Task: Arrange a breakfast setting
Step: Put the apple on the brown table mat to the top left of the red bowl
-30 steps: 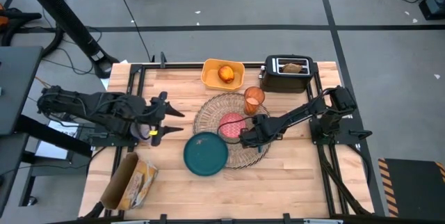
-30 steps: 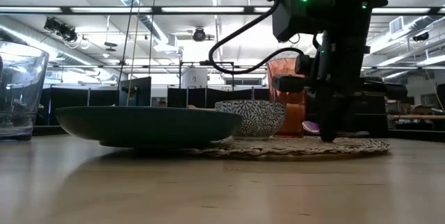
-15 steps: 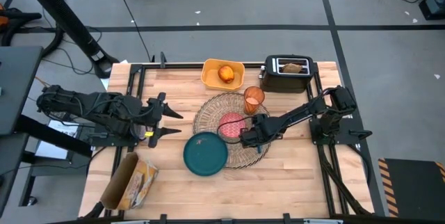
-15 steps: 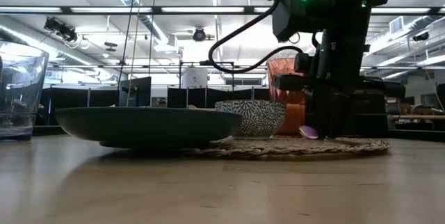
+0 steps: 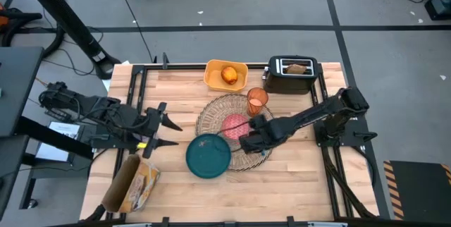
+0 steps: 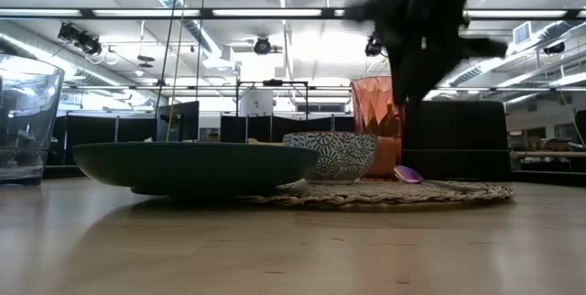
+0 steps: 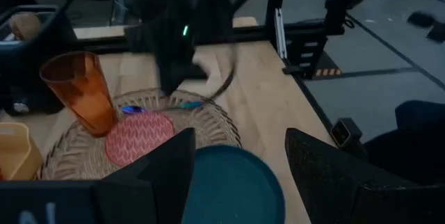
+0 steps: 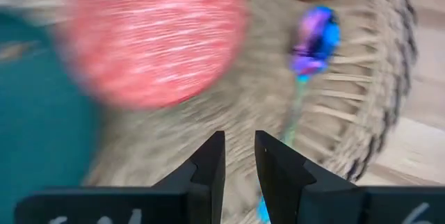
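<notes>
Now the blue-green spoon (image 8: 311, 40) lies on the round woven straw placemat (image 5: 211, 114), at about 3 o'clock from the small pink bowl (image 5: 236, 123), close to the see-through orange cup (image 5: 257, 100). The right gripper (image 8: 238, 156) hangs just over it, jaws almost shut and holding nothing. A wrong swing could knock the spoon or tip the cup. The left gripper (image 7: 240, 175) waits at the desk's 9 o'clock side, jaws wide and empty.
</notes>
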You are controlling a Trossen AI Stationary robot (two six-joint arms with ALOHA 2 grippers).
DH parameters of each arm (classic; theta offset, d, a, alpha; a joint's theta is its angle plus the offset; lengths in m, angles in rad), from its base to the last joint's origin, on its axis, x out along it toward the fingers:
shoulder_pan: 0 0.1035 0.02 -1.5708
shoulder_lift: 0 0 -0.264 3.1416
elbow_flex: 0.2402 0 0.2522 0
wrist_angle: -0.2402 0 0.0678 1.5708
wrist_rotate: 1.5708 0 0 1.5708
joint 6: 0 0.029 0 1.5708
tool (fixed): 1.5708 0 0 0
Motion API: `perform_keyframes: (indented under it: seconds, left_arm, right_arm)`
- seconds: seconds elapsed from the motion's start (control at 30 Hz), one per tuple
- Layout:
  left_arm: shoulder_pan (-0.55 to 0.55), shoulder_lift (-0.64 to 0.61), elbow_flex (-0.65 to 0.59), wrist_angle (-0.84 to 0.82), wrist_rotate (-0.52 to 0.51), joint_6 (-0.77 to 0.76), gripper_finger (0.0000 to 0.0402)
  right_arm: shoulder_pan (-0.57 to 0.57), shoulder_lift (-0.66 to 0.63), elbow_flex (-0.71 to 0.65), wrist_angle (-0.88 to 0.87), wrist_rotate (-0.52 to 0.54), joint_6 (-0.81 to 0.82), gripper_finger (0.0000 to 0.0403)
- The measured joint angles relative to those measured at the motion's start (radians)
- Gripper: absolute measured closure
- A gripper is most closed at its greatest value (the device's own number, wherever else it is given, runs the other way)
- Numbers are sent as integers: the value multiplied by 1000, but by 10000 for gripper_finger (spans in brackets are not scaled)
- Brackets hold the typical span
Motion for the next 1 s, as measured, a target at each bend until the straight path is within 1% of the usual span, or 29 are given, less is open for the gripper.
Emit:
perform_keyframes:
  seconds: [0.13,0.27,0.37,0.47,0.6,0.8,0.9,0.97,1.0]
  left_arm:
    - [-13,0,0,-32,-9,-8,171]
    - [-7,0,-1,-25,-21,2,171]
    - [23,14,-1,-13,-26,1,171]
    - [69,31,-3,22,-28,12,170]
    - [147,63,-3,96,-28,60,170]
    - [253,73,-3,141,-28,117,170]
    - [293,72,-3,138,-7,138,170]
    - [322,73,-3,132,27,137,170]
    - [335,73,-3,128,43,137,170]
  right_arm:
    - [64,-55,78,-9,46,-126,316]
    - [108,-106,146,5,180,-298,316]
    - [104,-133,185,29,279,-442,315]
    - [63,-151,205,86,314,-616,302]
    - [-24,-166,206,213,304,-859,263]
    - [-196,-166,206,367,285,-1136,177]
    - [-306,-157,206,435,201,-1218,129]
    - [-379,-138,207,483,134,-1261,96]
    - [-410,-113,207,506,118,-1289,79]
